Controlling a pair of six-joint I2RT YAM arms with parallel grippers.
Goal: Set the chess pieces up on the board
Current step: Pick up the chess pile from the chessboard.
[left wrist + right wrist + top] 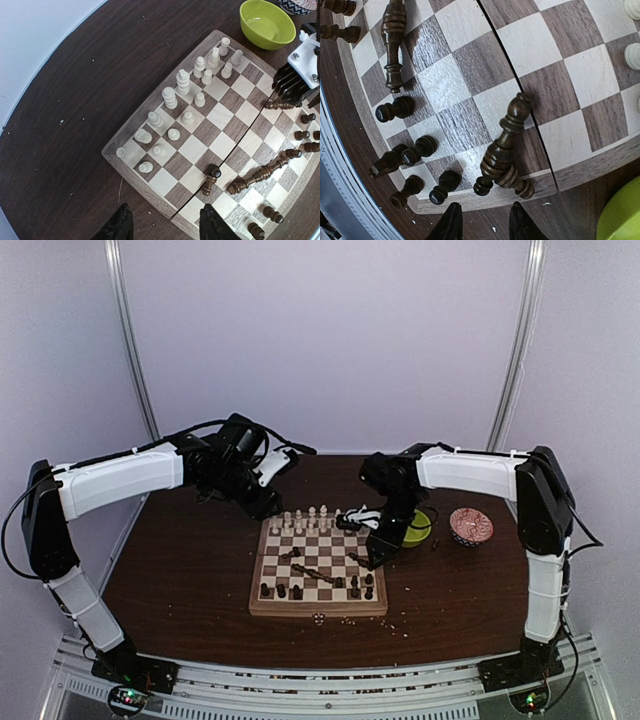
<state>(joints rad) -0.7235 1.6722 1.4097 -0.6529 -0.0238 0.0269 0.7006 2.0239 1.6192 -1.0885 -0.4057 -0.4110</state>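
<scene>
Right wrist view showed the right gripper (482,225), part-open and empty, with a toppled dark piece (502,145) at its 12 o'clock by the board's rim (595,162), which a skewed pinch might roll off; the left gripper (165,227) hung wide open and empty.

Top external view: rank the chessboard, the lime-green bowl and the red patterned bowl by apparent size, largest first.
1. Chessboard, by far the largest.
2-3. Red patterned bowl and lime-green bowl: look alike; the right arm covers part of the green one, so no ranking.
</scene>
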